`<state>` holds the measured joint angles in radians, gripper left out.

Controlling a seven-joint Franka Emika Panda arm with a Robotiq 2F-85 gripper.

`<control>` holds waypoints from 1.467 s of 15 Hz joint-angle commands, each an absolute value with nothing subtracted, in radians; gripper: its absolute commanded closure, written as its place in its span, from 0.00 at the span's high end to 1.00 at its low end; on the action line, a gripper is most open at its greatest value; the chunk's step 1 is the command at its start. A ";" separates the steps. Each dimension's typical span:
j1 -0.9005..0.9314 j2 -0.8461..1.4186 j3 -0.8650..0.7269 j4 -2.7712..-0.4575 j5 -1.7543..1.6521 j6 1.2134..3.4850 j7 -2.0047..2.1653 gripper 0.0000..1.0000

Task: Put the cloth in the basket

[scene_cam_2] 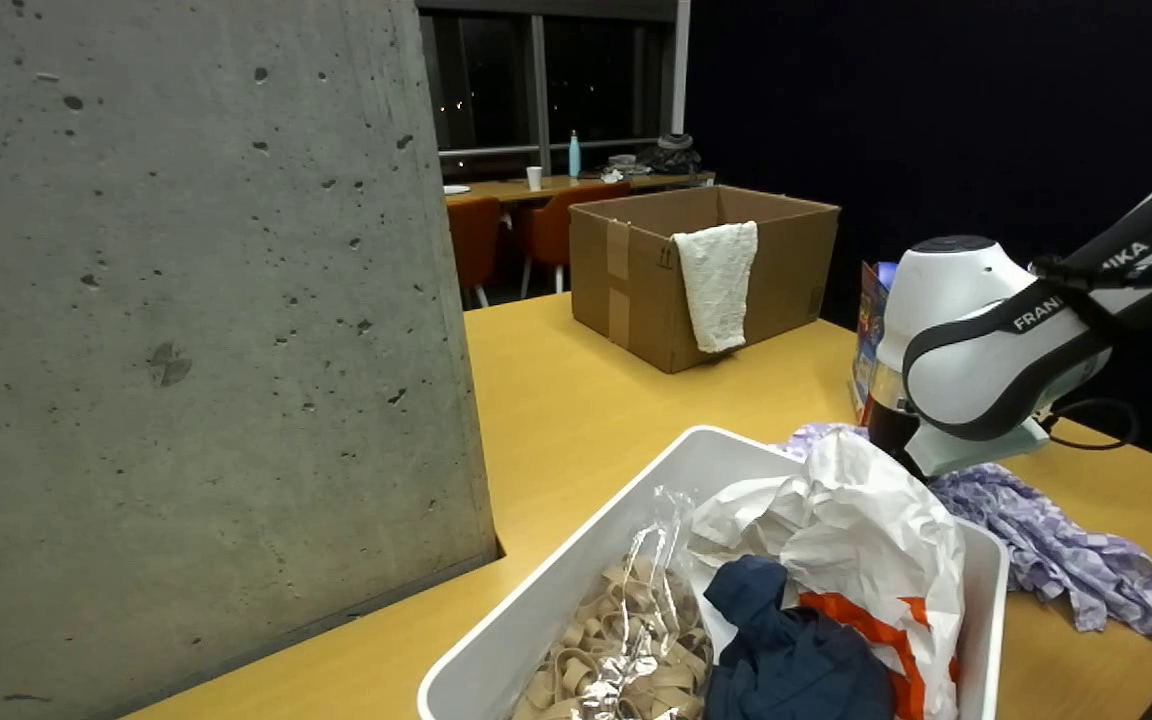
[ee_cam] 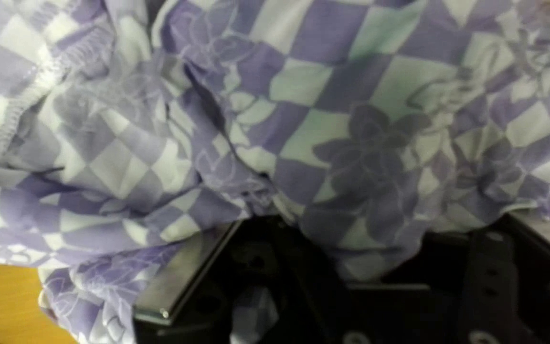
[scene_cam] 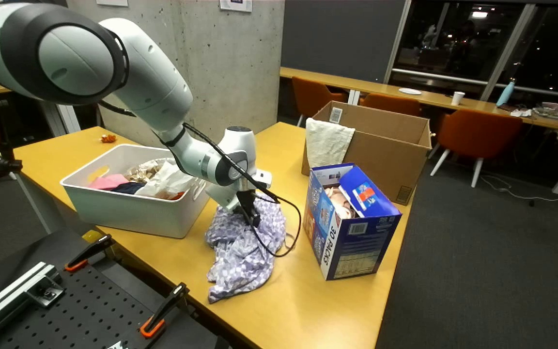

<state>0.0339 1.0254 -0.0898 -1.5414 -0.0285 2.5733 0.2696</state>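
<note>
Currently, cloth (scene_cam: 245, 264): lying rumpled in a loose heap on the yellow worktop (scene_cam: 337, 315), between the basket (scene_cam: 129, 208) and the carton (scene_cam: 359, 247); a strip of worktop shows between it and the basket in an exterior view.
Pattern: purple and white checks with flower shapes, plus a stitched, ruffled seam in the wrist view.
Tool (scene_cam: 253, 219): pointing down into the cloth, pinching a bunched fold of it; fabric bulges between the fingers (ee_cam: 490, 277), and the very tips are hidden by it.
Arm (scene_cam: 158, 92): bent over from above, a black cable (scene_cam: 258, 186) looping from it past the cloth.
Basket: white-grey plastic, upright, holding a crumpled white bag (scene_cam_2: 866, 520) with orange-red print, dark navy fabric (scene_cam_2: 796, 650), tan strips (scene_cam_2: 581, 670) in clear plastic and a pink piece (scene_cam: 108, 181).
Carton: blue and white, upright, flaps raised, with pinkish-tan items (scene_cam: 339, 201) inside.
Cardboard box (scene_cam: 380, 162): near the carton, well apart from the basket, a white towel (scene_cam: 327, 143) hanging over its wall in both exterior views.
Small orange thing (scene_cam: 108, 138): on the worktop beyond the basket, too small to make out.
Clamps (scene_cam: 165, 311): two, with orange tips, on a dark perforated board (scene_cam: 100, 305) beside the worktop.
</note>
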 commanded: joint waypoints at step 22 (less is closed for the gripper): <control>0.251 0.054 -0.075 -1.988 -0.624 2.281 0.828 0.00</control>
<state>0.2271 0.1234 -0.1615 -1.9986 -0.5011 2.3773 0.7249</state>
